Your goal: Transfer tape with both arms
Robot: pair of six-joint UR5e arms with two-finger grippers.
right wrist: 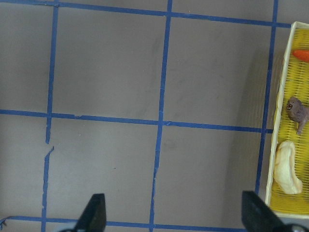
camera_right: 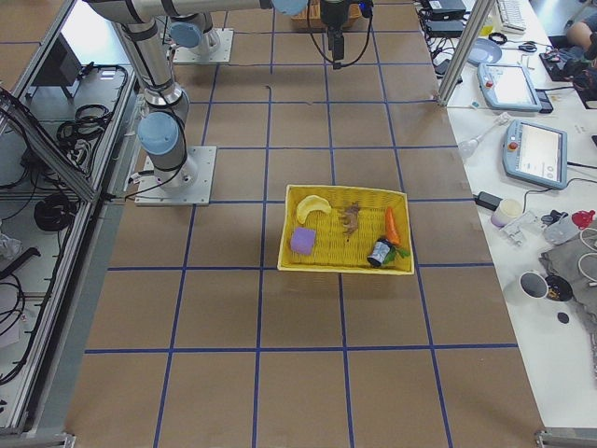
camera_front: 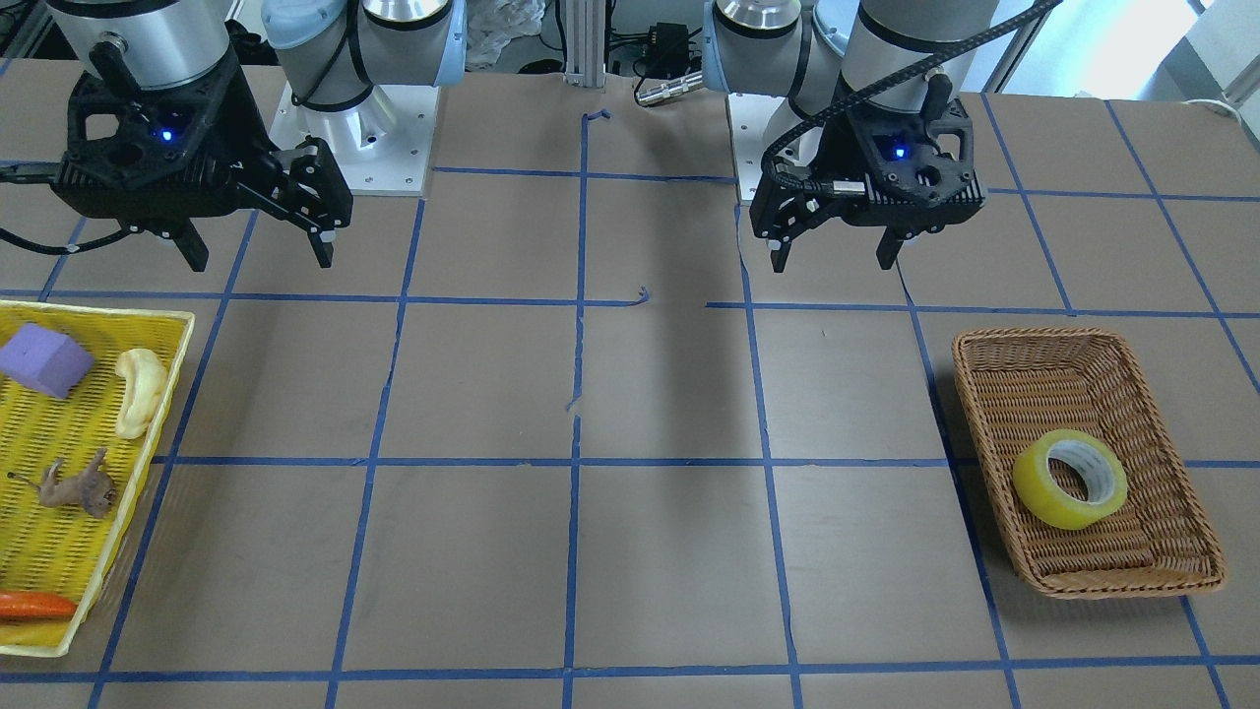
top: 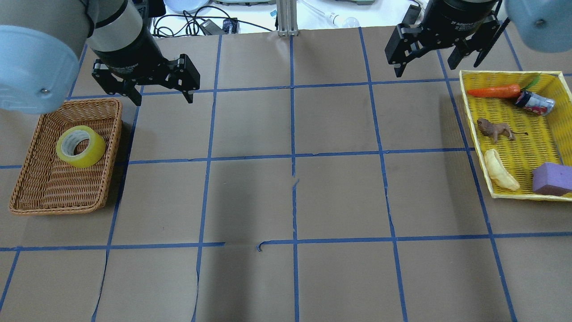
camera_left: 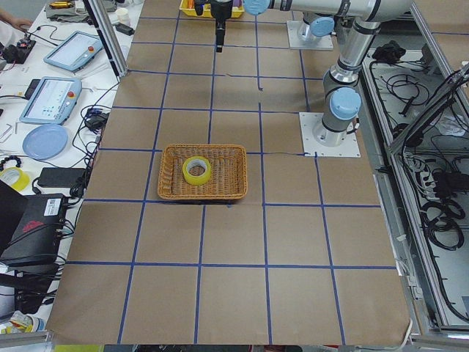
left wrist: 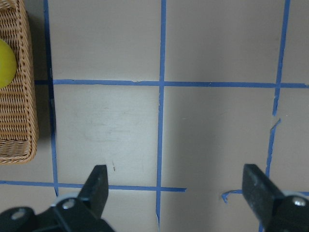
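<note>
Overhead, a brown table (top: pixel 339 192) marked with a grid of thin blue lines (top: pixel 292 156) fills the scene, with one robot arm at each far corner.

The tape (top: pixel 81 146), a wide yellow roll with a white core, lies flat inside a brown wicker basket (top: pixel 27 179) at the robot's left end of the table. It sits toward the end of the basket that is farther from the robot, with its hole facing up. Nothing touches it.

The left arm (top: pixel 120 36) hangs above the table just beside the basket, toward the middle of the table. Its left claw (top: pixel 163 100) points down with its two black fingers spread wide, holding nothing and well clear of the tape. The left wrist camera looks past those parted fingers at bare table, with the basket's edge and a sliver of yellow tape at its left border.

The right arm (top: pixel 460 13) hangs at the opposite end. Its right claw (camera_front: pixel 260 258) is likewise spread wide and empty, above the table near a yellow tray (top: pixel 505 72).

That tray holds an orange carrot (top: pixel 494 91), a small dark can (top: pixel 535 103), a brown toy animal (top: pixel 494 130), a pale banana-like piece (top: pixel 500 170) and a purple block (top: pixel 552 179). The two claws are well apart, with the middle of the table between them.
</note>
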